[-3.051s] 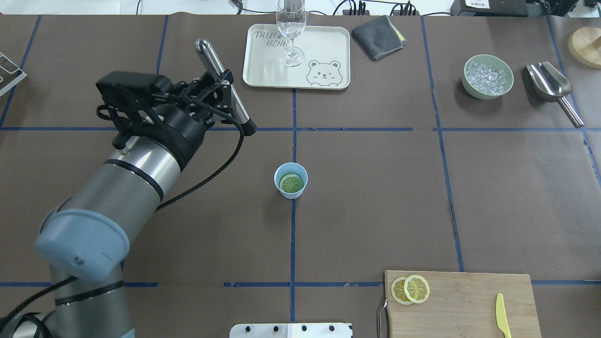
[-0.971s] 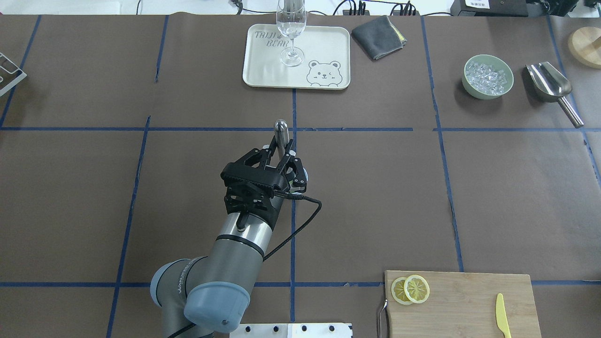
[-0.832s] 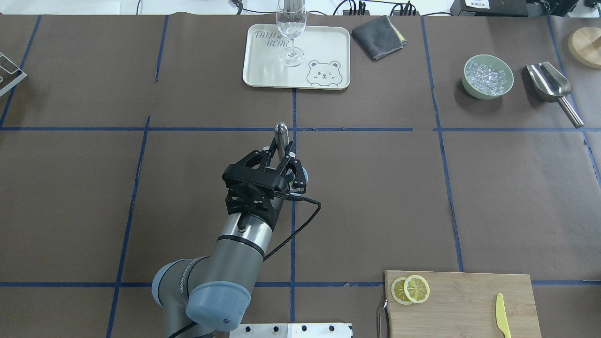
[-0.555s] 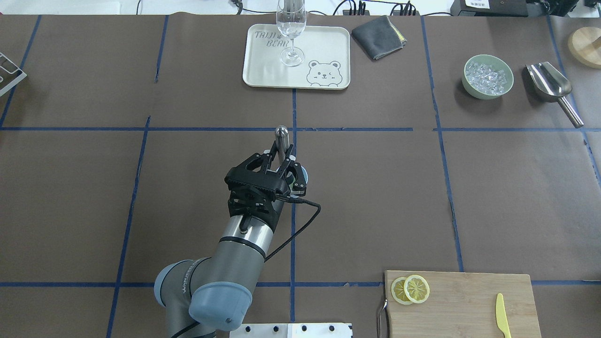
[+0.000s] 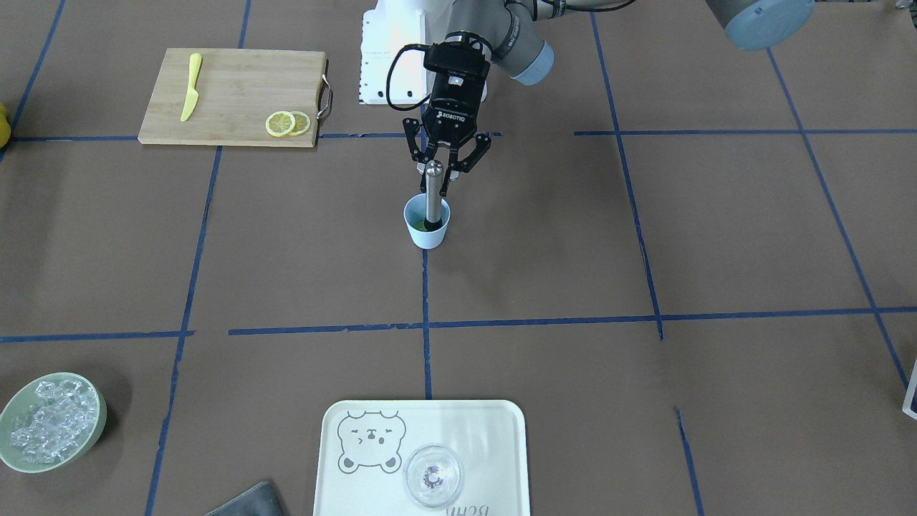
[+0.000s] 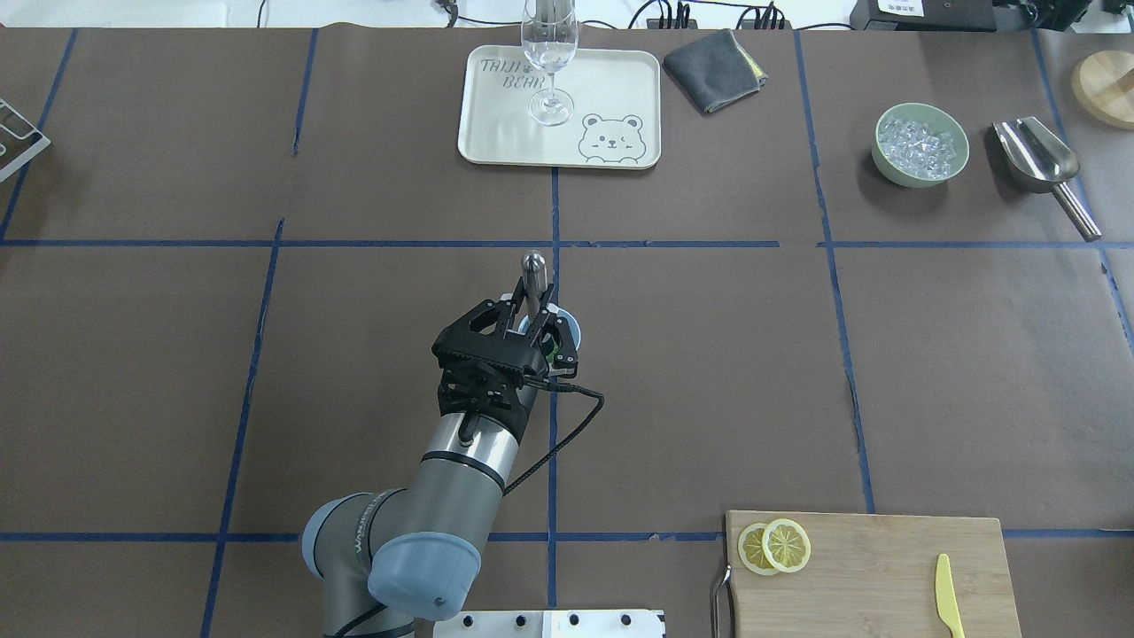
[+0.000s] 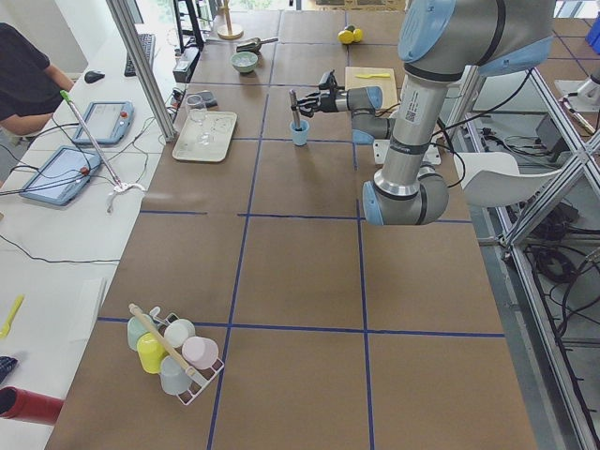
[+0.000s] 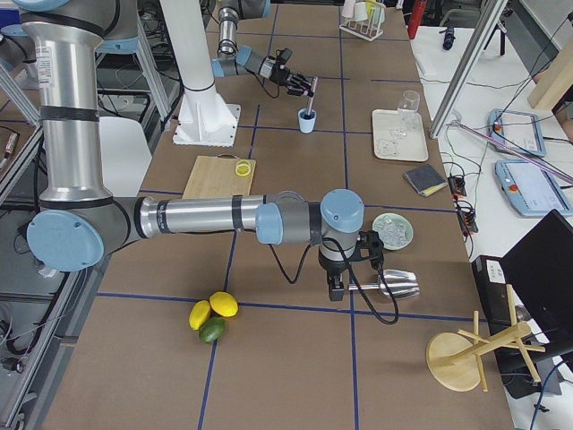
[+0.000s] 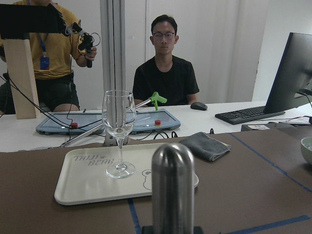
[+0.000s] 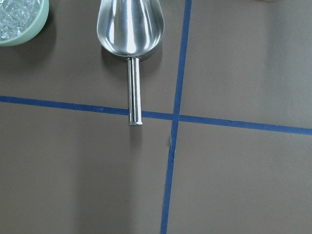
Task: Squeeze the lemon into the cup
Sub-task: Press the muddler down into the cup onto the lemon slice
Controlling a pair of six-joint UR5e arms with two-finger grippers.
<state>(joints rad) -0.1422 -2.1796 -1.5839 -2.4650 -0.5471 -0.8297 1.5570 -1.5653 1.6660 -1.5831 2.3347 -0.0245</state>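
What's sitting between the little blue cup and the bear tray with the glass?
Only bare table cover and blue tape separate cup from tray, per the front-facing view.

I see the muddler (image 5: 433, 192) as polished metal — smooth, mirror-bright. The cup (image 5: 428, 236) looks like matt light blue plastic. Matt brown paper covers the table (image 6: 709, 372), crossed by blue tape lines (image 6: 709, 244). The scoop (image 10: 130, 24) is glossy steel, the cutting board (image 6: 886, 567) is pale grained wood, the wine glass (image 9: 118, 122) is clear glass, and the cloth (image 6: 713, 69) is soft grey fabric.
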